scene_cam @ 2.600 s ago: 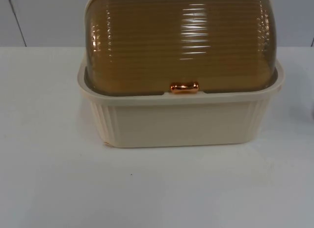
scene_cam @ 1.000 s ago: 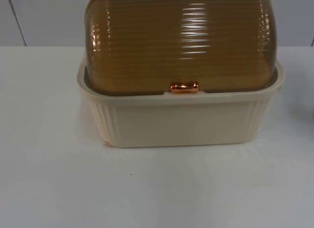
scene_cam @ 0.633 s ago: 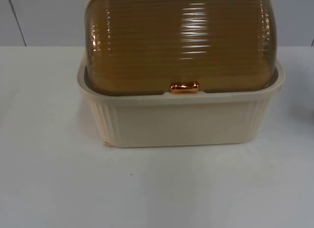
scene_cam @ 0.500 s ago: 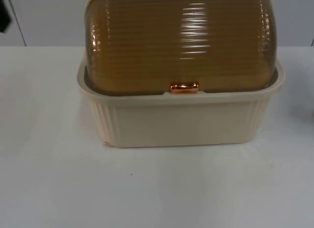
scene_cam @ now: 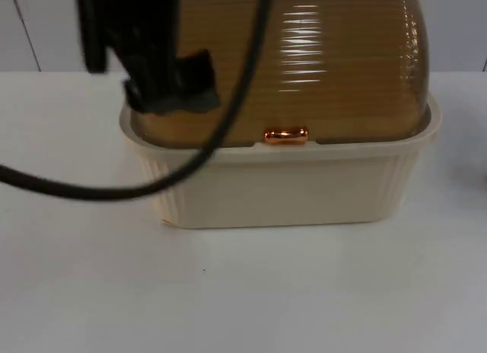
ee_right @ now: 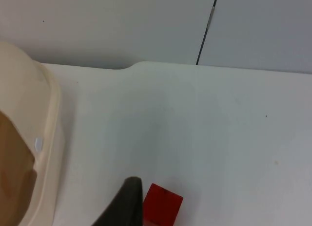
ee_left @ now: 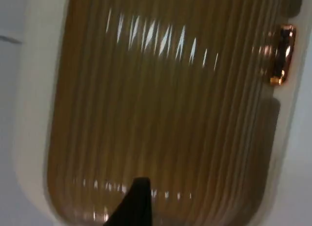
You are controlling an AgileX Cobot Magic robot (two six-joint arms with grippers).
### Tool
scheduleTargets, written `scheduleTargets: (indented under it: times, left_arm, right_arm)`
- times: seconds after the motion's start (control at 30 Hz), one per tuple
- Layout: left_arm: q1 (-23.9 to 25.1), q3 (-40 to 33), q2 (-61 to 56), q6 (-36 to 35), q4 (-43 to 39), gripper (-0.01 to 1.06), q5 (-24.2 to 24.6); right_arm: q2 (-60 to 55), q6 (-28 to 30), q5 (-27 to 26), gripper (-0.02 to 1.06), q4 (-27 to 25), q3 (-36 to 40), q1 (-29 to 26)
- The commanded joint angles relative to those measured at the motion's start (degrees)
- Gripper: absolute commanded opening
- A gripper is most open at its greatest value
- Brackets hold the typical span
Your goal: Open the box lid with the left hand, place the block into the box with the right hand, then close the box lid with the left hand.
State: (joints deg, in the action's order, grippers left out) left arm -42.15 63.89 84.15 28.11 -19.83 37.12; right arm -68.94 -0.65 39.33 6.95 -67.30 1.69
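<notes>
A cream ribbed box (scene_cam: 281, 189) stands at the middle of the table. Its amber ribbed lid (scene_cam: 335, 71) is down, with a copper handle (scene_cam: 285, 135) at the front edge. My left gripper (scene_cam: 170, 94), a dark blur, hangs over the left part of the lid, to the left of the handle. The left wrist view looks down on the lid (ee_left: 165, 109) and the handle (ee_left: 282, 53) from close above. A small red block (ee_right: 163, 205) lies on the table to the right of the box (ee_right: 48, 138). My right gripper (ee_right: 128, 206) sits low beside the block.
The white table top (scene_cam: 243, 292) stretches out in front of the box. A grey partition wall (ee_right: 122, 21) with a dark seam (ee_right: 207, 26) closes the far side. A tiny dark speck (scene_cam: 203, 270) marks the table near the front.
My left arm has swung in from the upper left and now covers the left part of the lid. Box, lid and handle have not moved.
</notes>
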Motion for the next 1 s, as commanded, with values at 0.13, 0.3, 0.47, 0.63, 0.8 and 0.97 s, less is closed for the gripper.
scheduleTargets:
  times: [0.13,0.3,0.47,0.63,0.8,0.97]
  left_arm:
    - [-4.26,0.34,9.74,-11.20,-13.99,1.04,-3.00]
    - [-7.99,-2.41,10.50,-26.04,-25.23,0.99,-6.42]
    - [-12.04,-9.08,10.30,-53.10,-50.80,0.98,-9.21]
    - [-13.26,-15.84,10.30,-76.64,-75.66,0.98,-8.18]
    - [-13.26,-16.96,12.15,-86.01,-80.12,0.98,0.00]
    - [-13.26,-16.60,12.74,-86.01,-80.12,0.98,-2.54]
  right_arm:
    - [0.14,0.01,-0.48,1.00,0.39,-0.29,0.23]
    - [0.14,1.49,0.79,1.00,0.39,-0.29,0.23]
    - [0.14,2.55,1.77,1.00,0.39,-0.29,0.23]
    - [0.14,2.73,1.65,1.00,0.39,-0.29,0.23]
    - [0.14,2.73,1.09,1.00,0.39,-0.29,0.23]
    - [0.14,2.73,0.61,1.00,0.39,-0.29,0.23]
